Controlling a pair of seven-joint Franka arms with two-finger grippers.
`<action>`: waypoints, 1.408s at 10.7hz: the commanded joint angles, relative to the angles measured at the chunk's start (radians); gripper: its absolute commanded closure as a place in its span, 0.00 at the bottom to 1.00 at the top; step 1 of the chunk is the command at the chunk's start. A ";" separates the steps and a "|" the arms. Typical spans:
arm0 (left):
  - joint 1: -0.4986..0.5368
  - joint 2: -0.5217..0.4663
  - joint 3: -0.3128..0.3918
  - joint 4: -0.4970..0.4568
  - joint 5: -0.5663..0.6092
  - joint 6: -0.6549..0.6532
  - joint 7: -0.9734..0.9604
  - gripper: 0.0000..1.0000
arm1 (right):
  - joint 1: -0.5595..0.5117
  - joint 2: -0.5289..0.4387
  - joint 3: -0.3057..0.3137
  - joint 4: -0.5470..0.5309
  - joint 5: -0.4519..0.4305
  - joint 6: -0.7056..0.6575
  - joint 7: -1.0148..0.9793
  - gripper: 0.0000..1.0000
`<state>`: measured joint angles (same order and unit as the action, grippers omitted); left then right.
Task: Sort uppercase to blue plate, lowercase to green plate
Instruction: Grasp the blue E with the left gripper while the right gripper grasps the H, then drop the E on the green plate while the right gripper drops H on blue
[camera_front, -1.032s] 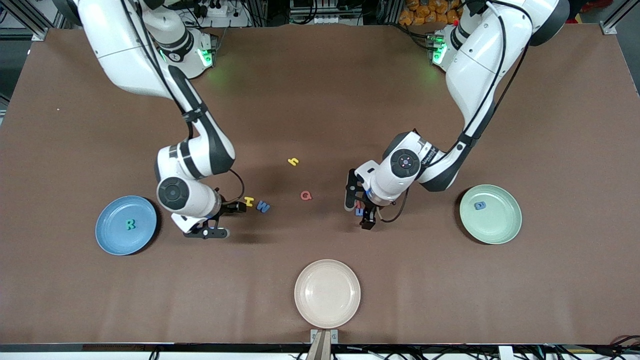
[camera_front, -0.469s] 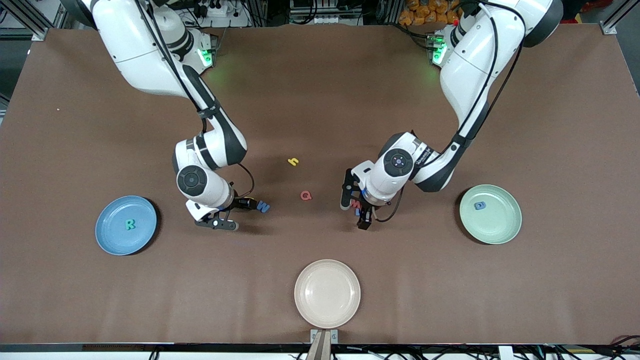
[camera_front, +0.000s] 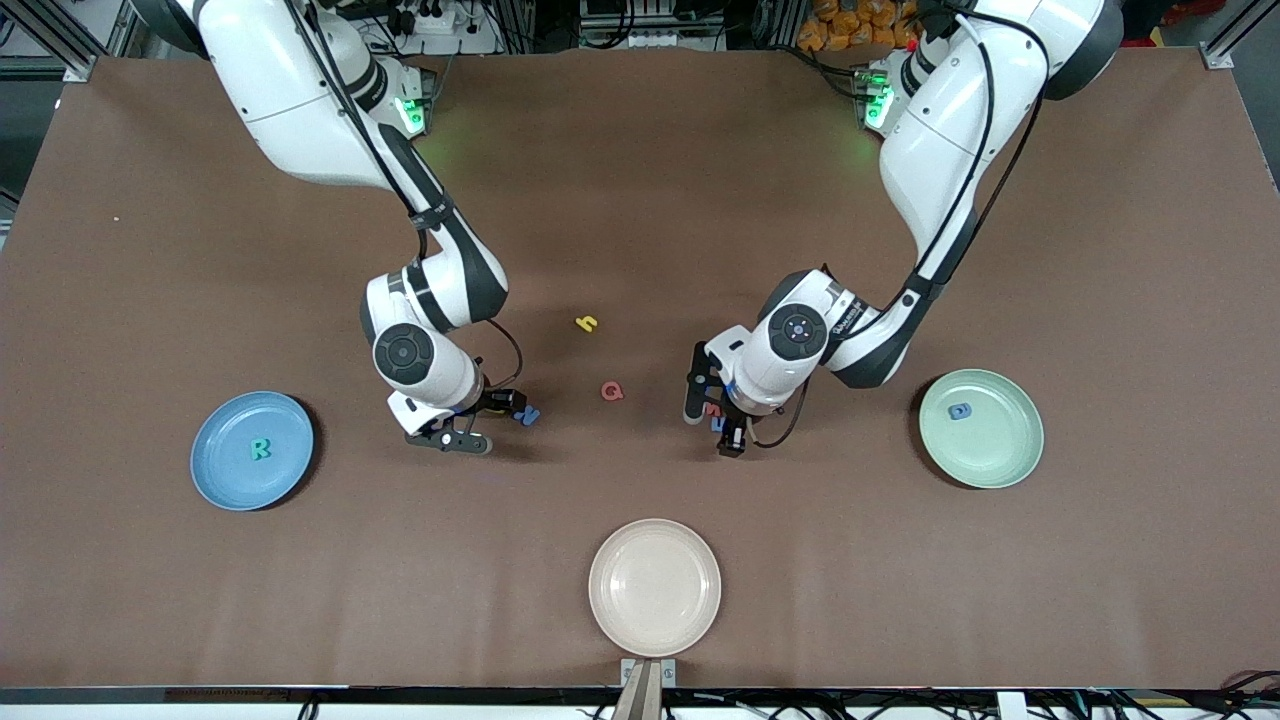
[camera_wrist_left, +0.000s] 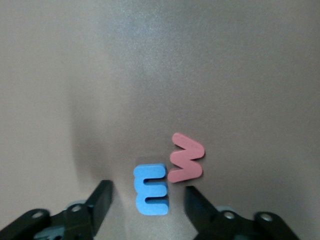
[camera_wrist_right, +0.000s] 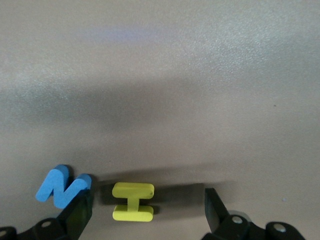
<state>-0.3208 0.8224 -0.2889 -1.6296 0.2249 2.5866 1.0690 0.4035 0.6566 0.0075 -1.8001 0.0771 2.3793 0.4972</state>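
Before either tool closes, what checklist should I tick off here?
1. Left tool straddles blue lowercase letter, open: ok.
2. Red w apart from that letter: cannot tell, their edges look to be touching.
3. Right tool straddles yellow H, open: ok.
4. Blue W clear of the right tool: not ok, it lies against one finger.
5. Green plate and blue plate have room: ok.

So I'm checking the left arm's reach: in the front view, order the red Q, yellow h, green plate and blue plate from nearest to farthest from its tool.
From the left tool:
1. Red Q, toward the right arm's end of the table.
2. Yellow h, farther from the front camera than the Q.
3. Green plate, at the left arm's end.
4. Blue plate, at the right arm's end.
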 joint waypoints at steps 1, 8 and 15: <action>-0.004 0.029 0.022 0.022 0.005 -0.008 0.003 1.00 | 0.014 -0.021 -0.006 -0.030 0.000 0.008 0.020 0.00; 0.172 -0.151 0.036 -0.032 -0.110 -0.165 -0.038 1.00 | 0.011 -0.023 -0.007 -0.028 -0.007 0.006 0.017 1.00; 0.495 -0.252 0.077 -0.148 -0.131 -0.364 -0.041 1.00 | -0.228 -0.126 -0.095 0.036 -0.013 -0.176 -0.508 1.00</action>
<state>0.1617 0.6080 -0.2257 -1.7181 0.1239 2.2334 1.0378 0.2474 0.5703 -0.0841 -1.7661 0.0710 2.2553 0.1357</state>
